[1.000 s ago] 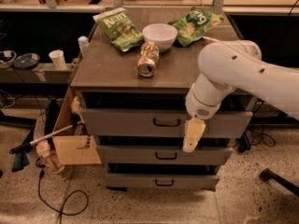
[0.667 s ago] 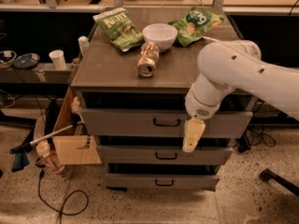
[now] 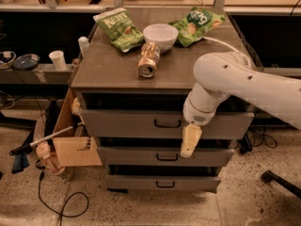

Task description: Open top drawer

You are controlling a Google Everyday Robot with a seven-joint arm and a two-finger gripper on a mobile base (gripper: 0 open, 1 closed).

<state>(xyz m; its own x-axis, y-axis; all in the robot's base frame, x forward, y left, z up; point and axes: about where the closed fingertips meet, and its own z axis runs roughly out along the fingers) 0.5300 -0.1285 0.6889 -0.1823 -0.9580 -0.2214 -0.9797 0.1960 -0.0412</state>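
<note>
on the speckled floor below and left of the top drawer (image 3: 117, 123) a dark cable (image 3: 56, 210) loops, and further left of that drawer stands an open cardboard box (image 3: 75, 149) with a thin rod (image 3: 44, 141) leaning out of it. 2 narrower grey drawers sit under the top drawer: the lowest drawer (image 3: 136, 181) and, directly beneath the top drawer, the middle drawer (image 3: 127, 155), each with a small dark loop handle. the gripper (image 3: 190, 141) hangs pointing down in front of the top drawer's lower edge, its cream tip overlapping the gap above the middle drawer; it is just right of and slightly below the top drawer's handle (image 3: 167, 124), not on it, and it carries nothing that can be seen. whether the gripper is open or closed cannot be told. the white arm (image 3: 244, 81) comes in from the right of the top drawer and bends down across its right half. the top drawer itself is the widest grey front, directly under the brown cabinet top (image 3: 108, 69), with a dark gap above it. on the surface above the top drawer lie 1 tipped drinks can (image 3: 148, 60), then 1 white bowl (image 3: 160, 34), then 2 green snack bags, the left bag (image 3: 118, 28) and the right bag (image 3: 197, 25). far up and left of the top drawer, 1 white paper cup (image 3: 57, 59) stands on a low shelf.
</note>
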